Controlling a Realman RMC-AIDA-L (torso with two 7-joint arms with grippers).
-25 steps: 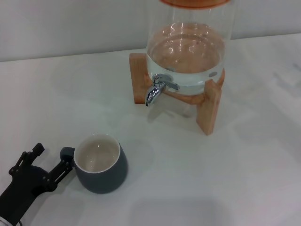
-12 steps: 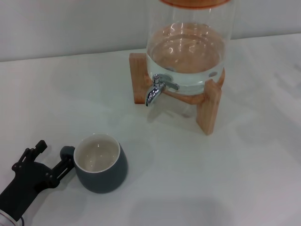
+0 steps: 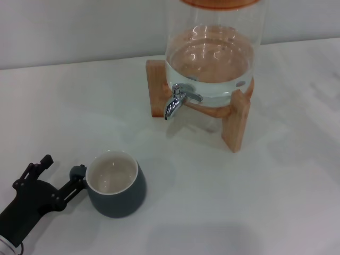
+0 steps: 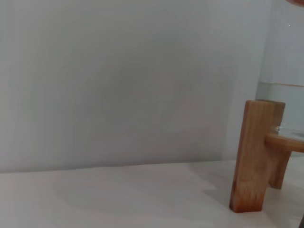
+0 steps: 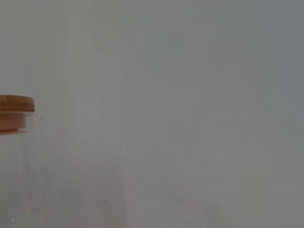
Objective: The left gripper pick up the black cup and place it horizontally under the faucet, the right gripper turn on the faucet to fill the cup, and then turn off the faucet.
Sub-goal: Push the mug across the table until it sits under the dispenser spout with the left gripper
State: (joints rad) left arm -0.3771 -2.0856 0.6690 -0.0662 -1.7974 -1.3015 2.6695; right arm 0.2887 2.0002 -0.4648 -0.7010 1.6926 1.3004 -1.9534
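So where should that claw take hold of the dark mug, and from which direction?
Probably the small loop handle. The black cup stands upright with that handle pointing toward the left gripper, whose open jaws already reach in low from the robot's left, one tip at the handle. The rounded, squat body looks too wide and slippery for them. The faucet lies farther off.

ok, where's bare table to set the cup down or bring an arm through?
Bare: the table right of the black cup, and the stretch between the cup and the faucet. Also far left, behind the left gripper. Crowded: the wooden stand under the glass jar, and the gripper at the cup's handle.
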